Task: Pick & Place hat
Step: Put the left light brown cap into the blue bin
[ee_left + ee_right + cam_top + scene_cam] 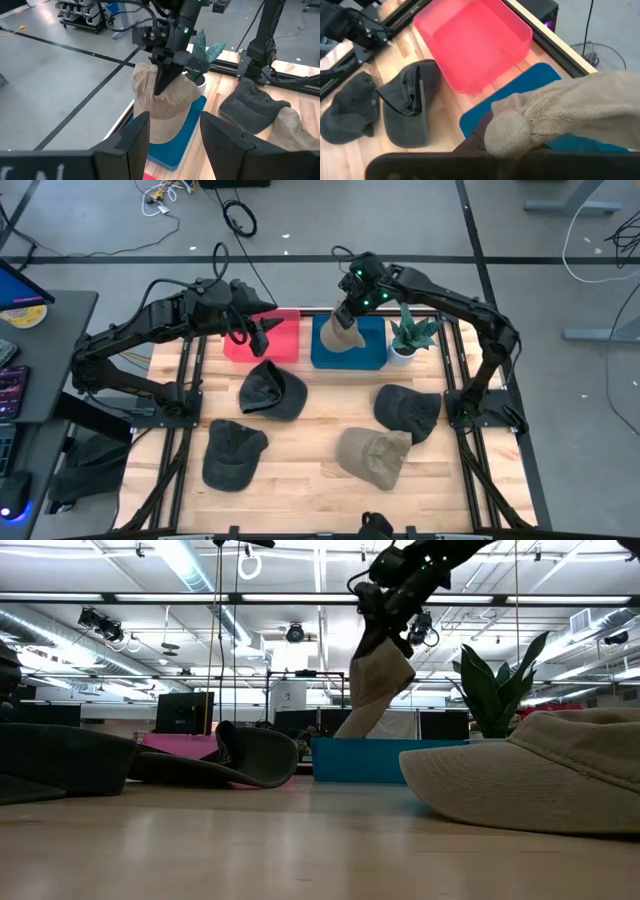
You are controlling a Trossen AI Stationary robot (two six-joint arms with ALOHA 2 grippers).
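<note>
1. My right hand (350, 308) is pinched shut on the tan hat (343, 334), gripping a bunched fold of its crown so the rest hangs free below.
2. Hat is held above the blue bin (349, 345), its lower edge at or just inside the bin. Low view shows it dangling near vertical, brim end down, so it should fold into the bin rather than drape over the wall.
3. The pinch is high on the fabric: it keeps my fingers clear of the bin rim.
4. My left hand (262, 330) waits over the pink bin (265, 338), fingers (134, 137) spread, holding nothing. Parked there, it's out of my right arm's path.
5. Four more hats lie on the surface (310, 435): three dark hats (272, 392) and one beige hat (376, 456), apparently still to sort.
6. Potted plant (409, 336) sits just beside the blue bin. I judge it the snag risk on release.
</note>
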